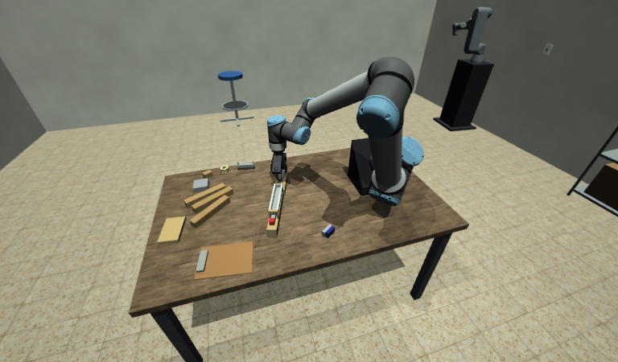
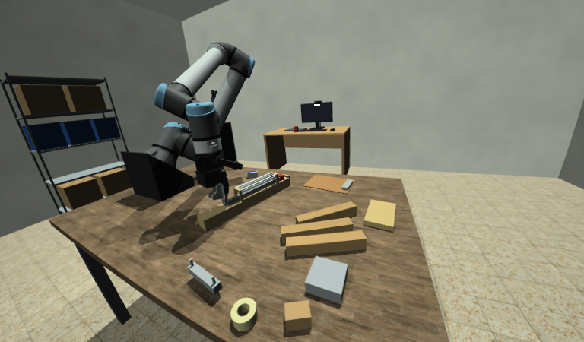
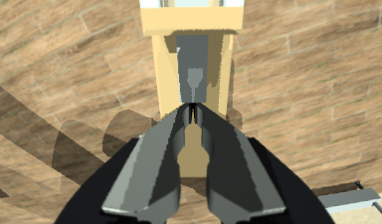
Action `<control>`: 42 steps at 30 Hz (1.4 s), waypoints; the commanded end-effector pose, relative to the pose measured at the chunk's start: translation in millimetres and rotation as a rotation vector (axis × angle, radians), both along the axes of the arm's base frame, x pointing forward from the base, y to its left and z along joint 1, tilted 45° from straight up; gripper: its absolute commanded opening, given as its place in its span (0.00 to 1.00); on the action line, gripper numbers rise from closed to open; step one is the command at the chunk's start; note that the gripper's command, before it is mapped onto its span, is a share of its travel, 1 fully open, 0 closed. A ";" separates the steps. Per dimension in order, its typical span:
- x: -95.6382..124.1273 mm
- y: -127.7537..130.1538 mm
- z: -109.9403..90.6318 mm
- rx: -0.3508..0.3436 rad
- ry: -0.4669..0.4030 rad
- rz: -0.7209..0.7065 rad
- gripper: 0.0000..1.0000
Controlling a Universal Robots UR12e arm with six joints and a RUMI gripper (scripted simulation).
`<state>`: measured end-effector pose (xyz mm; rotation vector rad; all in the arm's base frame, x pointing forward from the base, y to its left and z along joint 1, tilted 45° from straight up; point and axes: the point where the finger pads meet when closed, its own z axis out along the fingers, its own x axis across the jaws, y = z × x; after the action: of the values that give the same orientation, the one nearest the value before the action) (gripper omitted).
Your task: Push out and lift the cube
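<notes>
A jointed robot arm reaches over a wooden table, above a narrow channel lying near the center of the top view. Its pincer, clenched on nothing, points down at the channel's upper end in that view, touching or just beside a gray bar. The red cube sits beyond the roofed stretch at the channel's lower end, well apart from the pincer, and appears at the upper right of the channel in the exterior view.

arm bent, reaching out | wrist upright | end effector pointing down, fingers closed
</notes>
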<state>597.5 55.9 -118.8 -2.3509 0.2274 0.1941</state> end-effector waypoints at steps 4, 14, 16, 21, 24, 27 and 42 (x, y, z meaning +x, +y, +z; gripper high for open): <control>2.3 4.9 5.6 -0.001 -0.001 -0.001 0.00; 5.5 -26.0 36.6 -0.001 -0.001 -0.001 0.00; 6.6 -37.2 47.8 -0.001 -0.001 -0.001 0.00; 7.3 -44.5 55.1 -0.001 -0.001 -0.001 0.00; 7.3 -44.5 55.1 -0.001 -0.001 -0.001 0.00; 7.3 -44.5 55.1 -0.001 -0.001 -0.001 0.00; 7.3 -44.5 55.1 -0.001 -0.001 -0.001 0.00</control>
<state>604.3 12.2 -64.0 -2.3508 0.2275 0.1941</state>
